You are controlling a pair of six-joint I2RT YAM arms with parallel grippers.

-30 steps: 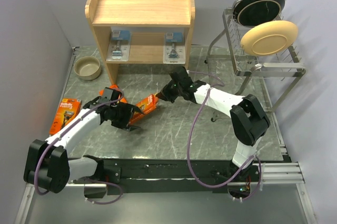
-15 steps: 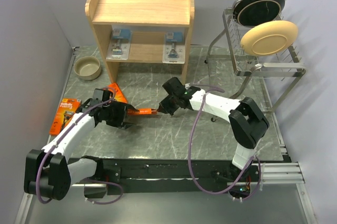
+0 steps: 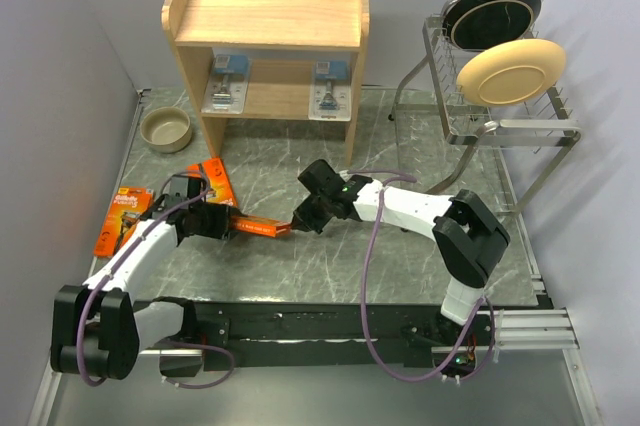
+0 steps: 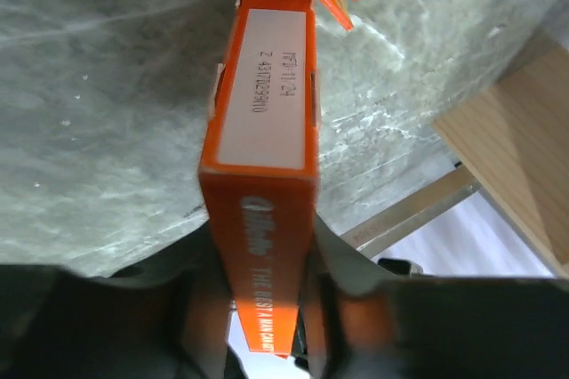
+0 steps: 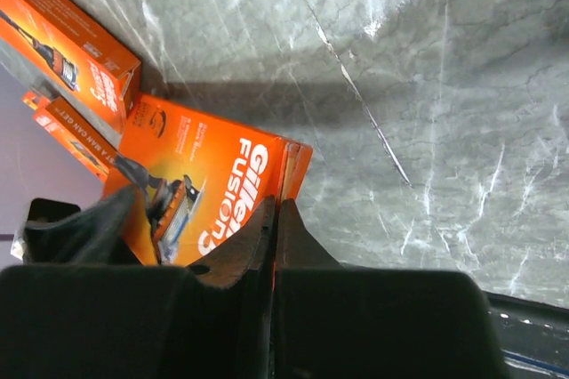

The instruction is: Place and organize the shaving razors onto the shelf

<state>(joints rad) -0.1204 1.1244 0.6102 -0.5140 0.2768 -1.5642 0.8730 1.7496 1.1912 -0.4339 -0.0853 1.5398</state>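
Observation:
My left gripper [image 3: 222, 223] is shut on an orange razor pack [image 3: 258, 229] and holds it on edge just above the table; the left wrist view shows its narrow side [image 4: 267, 130] between my fingers. My right gripper [image 3: 297, 218] is shut on the thin flap at the same pack's other end [image 5: 204, 183]. A second orange pack [image 3: 213, 181] lies just behind my left gripper. A third [image 3: 122, 218] lies at the far left. Two blister packs [image 3: 227, 86] [image 3: 329, 86] lean on the lower board of the wooden shelf [image 3: 265, 16], whose top tray is bare.
A tan bowl [image 3: 165, 129] sits left of the shelf. A wire dish rack [image 3: 500, 121] with a cream plate [image 3: 510, 71] and a black plate [image 3: 492, 11] stands at the back right. Grey walls close in on both sides.
My left gripper has moved left and my right one towards the near edge with the orange pack. The pack has turned from tilted to standing on edge. The other packs have not moved.

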